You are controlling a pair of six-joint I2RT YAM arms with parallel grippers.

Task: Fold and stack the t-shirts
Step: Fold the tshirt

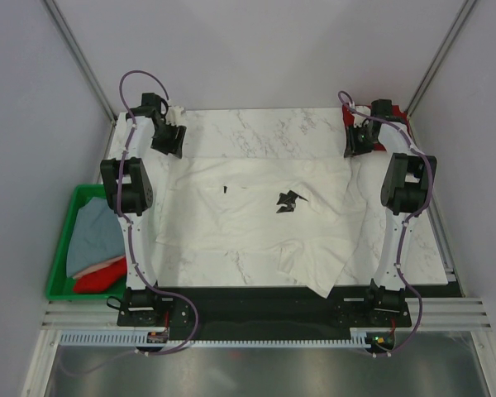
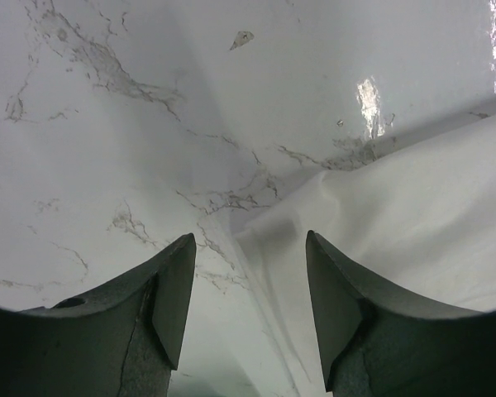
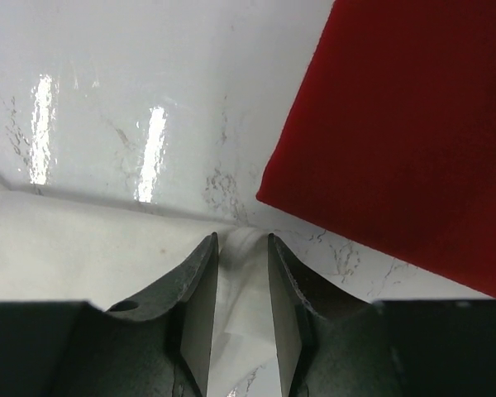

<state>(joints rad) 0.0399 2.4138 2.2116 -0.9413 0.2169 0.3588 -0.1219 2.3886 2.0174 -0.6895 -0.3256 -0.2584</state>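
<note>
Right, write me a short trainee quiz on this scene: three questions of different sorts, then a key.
1. True or false: the left end effector is open.
2. Where does the grey-blue shirt lie? A) in the green crate B) on a shelf C) on the floor
3. Fill in: the white t-shirt carries a small ____ print.
Key: 1 true; 2 A; 3 black.

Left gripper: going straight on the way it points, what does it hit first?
Likely the edge of the white t-shirt, lying on the marble table between the open fingers; depth is unclear, so it may touch bare marble beside it.
</note>
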